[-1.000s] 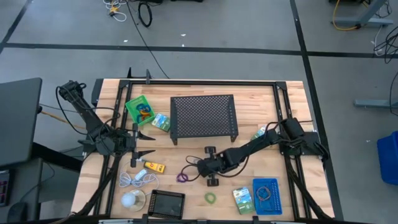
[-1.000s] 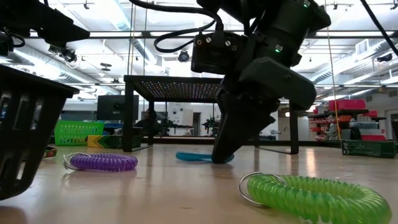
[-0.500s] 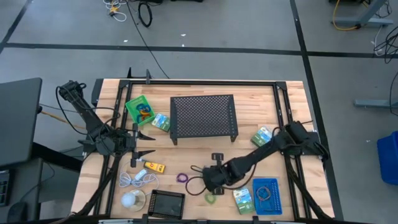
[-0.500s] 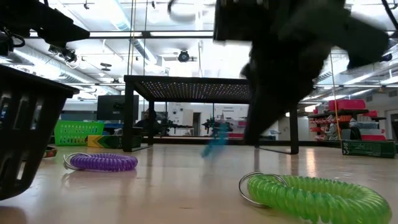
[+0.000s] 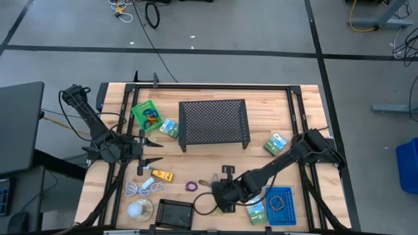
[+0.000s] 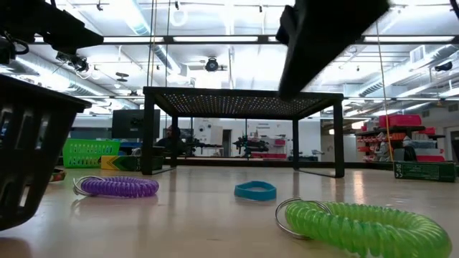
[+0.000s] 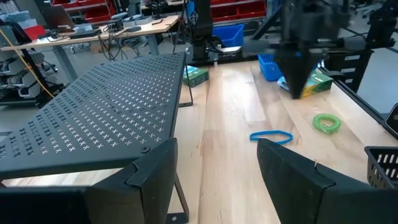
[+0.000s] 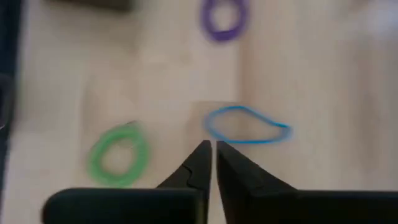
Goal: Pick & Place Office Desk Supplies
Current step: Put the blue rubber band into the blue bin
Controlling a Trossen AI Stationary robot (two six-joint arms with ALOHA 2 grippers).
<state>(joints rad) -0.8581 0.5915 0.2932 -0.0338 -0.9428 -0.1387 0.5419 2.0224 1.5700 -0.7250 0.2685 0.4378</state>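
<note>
Loops lie scattered across the wood, and I'll place everything by the black mesh stand (image 5: 214, 122) at the middle of the table. Nearest the front edge, well forward of the stand, the green coiled loop (image 6: 358, 223) lies flat, with the black tray (image 5: 175, 212) off to its left. Just behind the green one, the thin blue loop (image 6: 255, 190) rests flat on the bare board, touching nothing. The right gripper (image 8: 211, 152) hangs above it with its fingers drawn nearly together and nothing between them, so the blue loop seems to have been left there rather than carried. From where I stand I can't quite tell whether the claw has slipped off it or let it go on purpose. The blue tray (image 5: 280, 205), forward and right of the stand, already holds a loop and looks the likely home for this one. The purple loop (image 6: 118, 186) lies a little nearer the stand. Far left of the stand, the left gripper (image 5: 151, 151) waits with its fingers spread wide and empty.
</note>
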